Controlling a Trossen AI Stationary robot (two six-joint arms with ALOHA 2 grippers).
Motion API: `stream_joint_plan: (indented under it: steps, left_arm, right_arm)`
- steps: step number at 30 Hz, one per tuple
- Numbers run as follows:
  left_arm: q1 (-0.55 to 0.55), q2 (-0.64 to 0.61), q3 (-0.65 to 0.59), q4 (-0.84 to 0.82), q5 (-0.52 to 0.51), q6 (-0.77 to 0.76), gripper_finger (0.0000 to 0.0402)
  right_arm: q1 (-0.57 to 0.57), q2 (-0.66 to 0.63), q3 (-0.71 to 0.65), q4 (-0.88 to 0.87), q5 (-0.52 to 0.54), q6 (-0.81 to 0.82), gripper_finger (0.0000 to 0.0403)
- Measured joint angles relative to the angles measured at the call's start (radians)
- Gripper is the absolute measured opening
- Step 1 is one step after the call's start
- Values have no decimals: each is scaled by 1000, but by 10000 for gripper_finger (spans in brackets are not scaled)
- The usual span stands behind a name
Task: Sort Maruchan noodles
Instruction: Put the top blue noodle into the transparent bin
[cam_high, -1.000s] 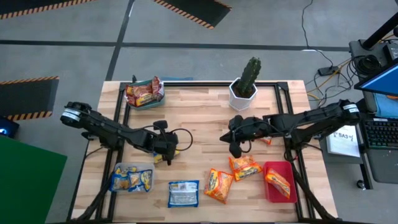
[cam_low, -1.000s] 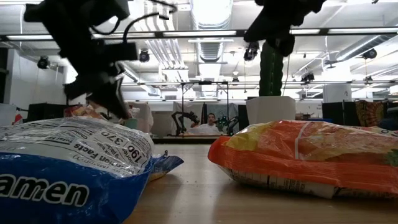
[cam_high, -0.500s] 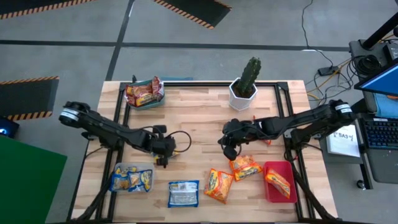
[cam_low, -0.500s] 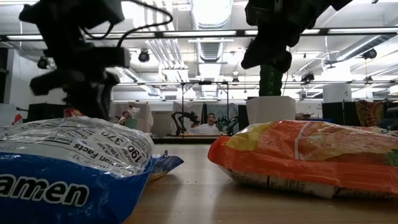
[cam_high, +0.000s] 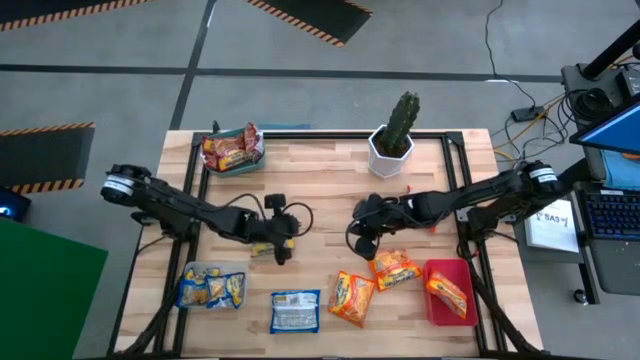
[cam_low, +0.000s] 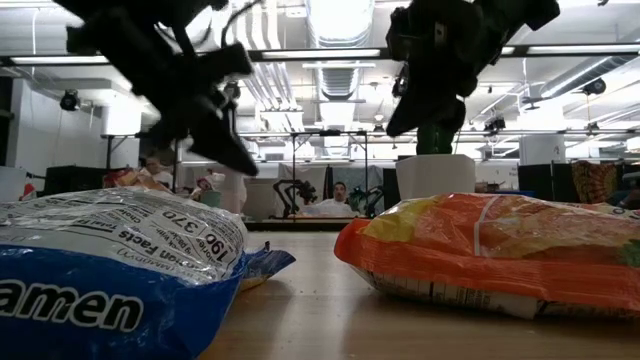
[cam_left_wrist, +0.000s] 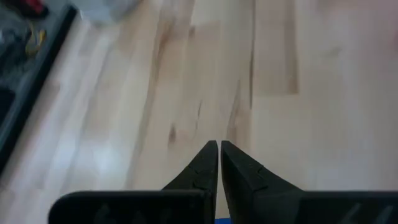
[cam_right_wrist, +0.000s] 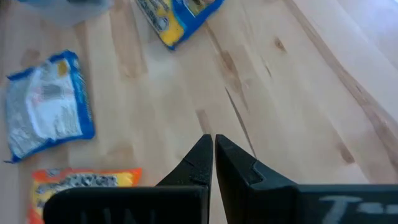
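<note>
Left pincer (cam_high: 283, 252) has shifted toward the centre; both pincers closed, empty, right pincer (cam_high: 362, 243) beside cactus (cam_high: 401, 120).

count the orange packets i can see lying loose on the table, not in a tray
2. One orange packet lies near the front edge; another sits just right of it, beside the red tray. Others may be hidden under the arms.
</note>
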Motion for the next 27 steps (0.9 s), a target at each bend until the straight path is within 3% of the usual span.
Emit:
stream_joint_plan:
  steps: [5,16,21,27]
  left_arm:
    - [-6,-72,42,-143,57,22,1]
    - [-8,-146,41,-534,268,-159,1]
    - [-8,-115,4,-540,275,-166,1]
    - [-6,-57,-22,-441,274,-162,1]
  right_arm:
    - [0,27,0,-4,-2,34,9]
    - [0,66,0,-25,15,188,10]
    - [0,80,0,-13,15,199,35]
    - [0,89,-1,-4,18,187,98]
